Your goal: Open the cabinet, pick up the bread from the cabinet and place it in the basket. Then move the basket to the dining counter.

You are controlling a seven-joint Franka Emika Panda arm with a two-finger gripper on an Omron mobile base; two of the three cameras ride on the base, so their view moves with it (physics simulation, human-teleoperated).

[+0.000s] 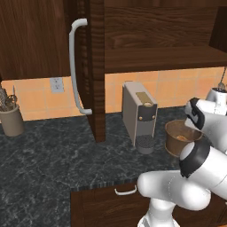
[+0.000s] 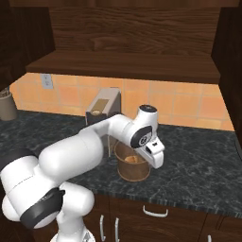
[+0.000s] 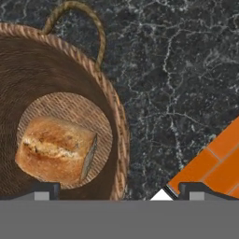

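The bread point(image 3: 56, 150), a tan crusty loaf piece, lies on the bottom of the round woven basket point(image 3: 115, 116). The basket point(image 2: 133, 169) stands on the black speckled counter, right of the coffee machine. My gripper point(image 3: 119, 192) hangs open just above the basket's rim, nothing between its fingers point(image 3: 44, 191). One finger is over the basket, the other over the counter beside it. The cabinet point(image 2: 123, 42) above stands open, its door point(image 1: 95, 66) swung out with the long silver handle point(image 1: 74, 66) facing me. The dining counter is out of view.
A grey coffee machine point(image 1: 139, 116) stands left of the basket point(image 1: 179, 137). A grey utensil cup point(image 1: 11, 119) sits at the far left of the counter. Orange tiled wall behind. Drawers with small handles point(image 1: 125, 191) lie below the counter's edge.
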